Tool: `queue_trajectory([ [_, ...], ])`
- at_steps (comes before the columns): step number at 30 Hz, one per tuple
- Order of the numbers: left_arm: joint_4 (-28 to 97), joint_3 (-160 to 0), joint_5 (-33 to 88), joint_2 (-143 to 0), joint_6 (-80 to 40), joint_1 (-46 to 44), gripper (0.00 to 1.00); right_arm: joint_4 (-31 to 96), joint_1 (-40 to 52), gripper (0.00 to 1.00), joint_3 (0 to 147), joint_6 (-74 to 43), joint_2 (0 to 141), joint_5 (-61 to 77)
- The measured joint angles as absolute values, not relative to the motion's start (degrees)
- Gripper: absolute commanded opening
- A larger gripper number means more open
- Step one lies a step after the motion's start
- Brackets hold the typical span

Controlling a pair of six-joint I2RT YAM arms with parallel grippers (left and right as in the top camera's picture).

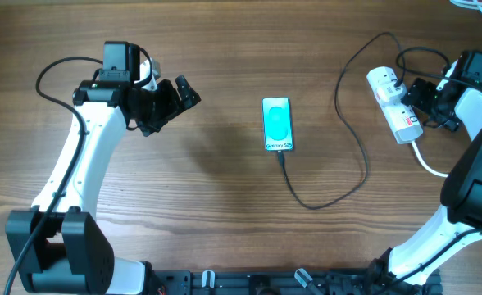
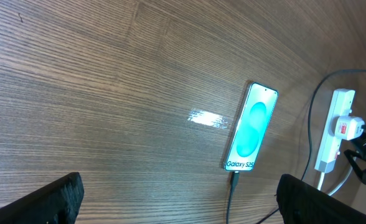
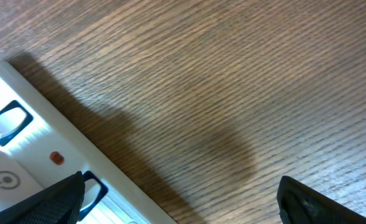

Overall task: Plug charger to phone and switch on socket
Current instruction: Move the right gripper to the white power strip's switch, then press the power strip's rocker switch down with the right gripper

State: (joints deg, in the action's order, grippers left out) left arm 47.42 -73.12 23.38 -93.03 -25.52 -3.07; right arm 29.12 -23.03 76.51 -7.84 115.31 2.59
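Observation:
The phone [image 1: 277, 124] lies flat mid-table, teal screen up, "Galaxy S25" at its near end; it also shows in the left wrist view [image 2: 252, 127]. The charger's thin black cable [image 1: 352, 131] runs from the phone's near end, where its connector [image 2: 234, 179] sits in the port, looping right and up to the socket [image 1: 394, 103], a white power strip at the far right, also in the left wrist view [image 2: 333, 127] and right wrist view [image 3: 21, 143]. My right gripper [image 1: 421, 100] is open just beside the strip. My left gripper [image 1: 175, 97] is open and empty, well left of the phone.
A thick white cord [image 1: 425, 162] leaves the strip's near end and curves toward my right arm. My right arm's own black cable loops over its gripper at the far right edge [image 1: 417, 56]. Bare wood table lies between the phone and the left arm.

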Motion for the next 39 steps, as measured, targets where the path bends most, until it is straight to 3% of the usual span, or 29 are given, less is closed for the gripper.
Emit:
queue_trajectory([
  [25, 47.4, -73.1, 23.4, -93.0, -25.5, -3.1, 1.0, 37.1, -23.2, 1.0, 78.2, -6.1, 115.0, 4.4],
  [39, 47.4, -73.1, 23.4, -93.0, -25.5, -3.1, 1.0, 39.1, -23.5, 1.0, 78.7, 8.7, 114.4, 15.0],
])
